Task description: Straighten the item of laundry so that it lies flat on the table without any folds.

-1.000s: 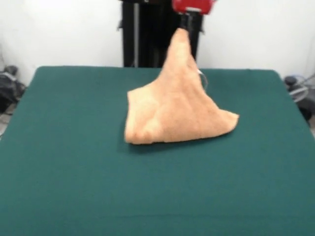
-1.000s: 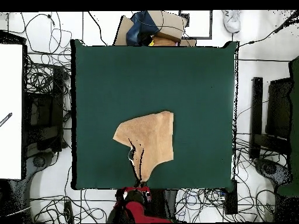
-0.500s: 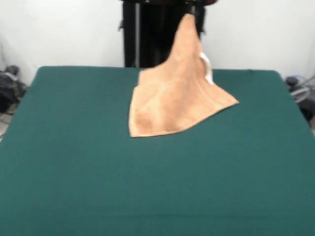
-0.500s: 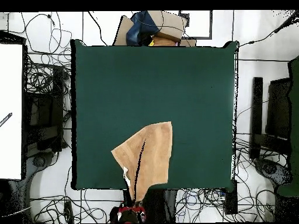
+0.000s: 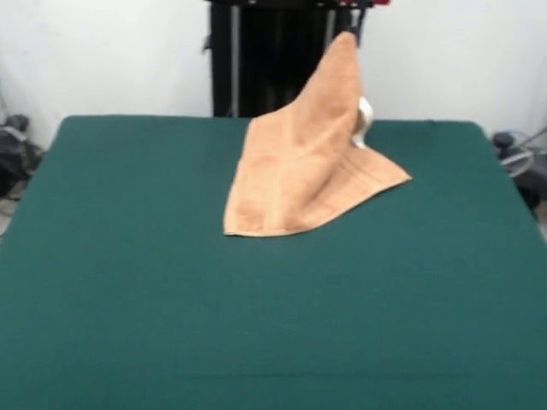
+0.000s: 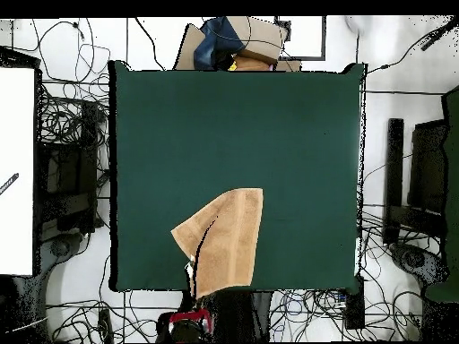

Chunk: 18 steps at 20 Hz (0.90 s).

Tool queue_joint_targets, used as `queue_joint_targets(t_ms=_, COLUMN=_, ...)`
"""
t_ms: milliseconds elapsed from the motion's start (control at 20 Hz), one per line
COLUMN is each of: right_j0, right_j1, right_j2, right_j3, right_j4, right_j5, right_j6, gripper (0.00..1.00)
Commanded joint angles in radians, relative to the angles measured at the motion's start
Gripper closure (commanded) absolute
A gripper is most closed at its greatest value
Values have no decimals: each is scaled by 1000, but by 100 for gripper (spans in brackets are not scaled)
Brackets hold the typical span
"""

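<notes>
Your hand (image 6: 190, 322) sits drawn back past the counter's (image 6: 296, 134) robot-side edge in the overhead view, showing only red and black casing. From the front it is barely visible at the top edge; its fingers can just be made out.

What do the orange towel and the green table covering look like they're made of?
The towel looks like soft terry cotton: a matte, slightly nubby orange-brown surface that drapes limply from its lifted corner, with a faint woven band near one edge. The table covering looks like dark green felt or similar cloth: flat, matte, without shine. Neither fibre can be confirmed.
</notes>
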Motion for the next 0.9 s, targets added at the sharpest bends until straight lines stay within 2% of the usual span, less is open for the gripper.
queue_joint_targets(t_ms=50, right_j0=102, right_j1=285, right_j2=-19, right_j3=23, right_j4=62, right_j5=-129, right_j6=433, gripper=100)
queue_joint_targets(t_ms=150, right_j0=112, right_j1=337, right_j2=4, right_j3=-11, right_j4=85, right_j5=-163, right_j6=442, gripper=100)
queue_joint_targets(t_ms=300, right_j0=117, right_j1=365, right_j2=29, right_j3=-38, right_j4=128, right_j5=-164, right_j6=441, gripper=100)
queue_joint_targets(t_ms=500, right_j0=83, right_j1=357, right_j2=27, right_j3=-41, right_j4=119, right_j5=-138, right_j6=418, gripper=100)
queue_joint_targets(t_ms=900, right_j0=60, right_j1=419, right_j2=-15, right_j3=-70, right_j4=114, right_j5=-154, right_j6=397, gripper=100)
